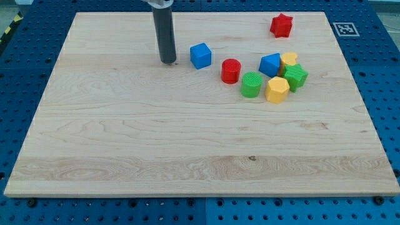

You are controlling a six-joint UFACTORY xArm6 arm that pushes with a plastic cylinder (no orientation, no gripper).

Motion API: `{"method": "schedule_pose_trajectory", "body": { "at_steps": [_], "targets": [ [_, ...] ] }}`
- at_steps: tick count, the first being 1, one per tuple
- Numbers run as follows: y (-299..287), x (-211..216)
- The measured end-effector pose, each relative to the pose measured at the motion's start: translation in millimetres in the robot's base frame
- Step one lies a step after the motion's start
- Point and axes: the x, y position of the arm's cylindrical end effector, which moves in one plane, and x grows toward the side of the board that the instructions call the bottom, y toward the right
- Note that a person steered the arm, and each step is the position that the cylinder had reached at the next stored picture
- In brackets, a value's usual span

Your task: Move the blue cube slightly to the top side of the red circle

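The blue cube (pixel 200 55) sits on the wooden board in the upper middle of the view. The red circle (pixel 230 70) stands just to its lower right, a small gap apart. My tip (pixel 168 61) rests on the board to the left of the blue cube, with a clear gap between them. The rod rises straight up out of the view's top.
A cluster lies right of the red circle: a green circle (pixel 252 85), a yellow block (pixel 277 90), a second blue block (pixel 270 64), a yellow block (pixel 289 60) behind it and a green star (pixel 296 76). A red star (pixel 281 25) sits near the top right.
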Motion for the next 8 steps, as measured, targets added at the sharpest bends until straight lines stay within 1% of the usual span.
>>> {"method": "schedule_pose_trajectory", "body": {
  "at_steps": [1, 3, 6, 7, 8],
  "targets": [
    [15.4, -13.1],
    [52.8, -14.8],
    [34.0, -14.0],
    [27.9, -8.8],
    [16.8, 6.2]
  ]
}}
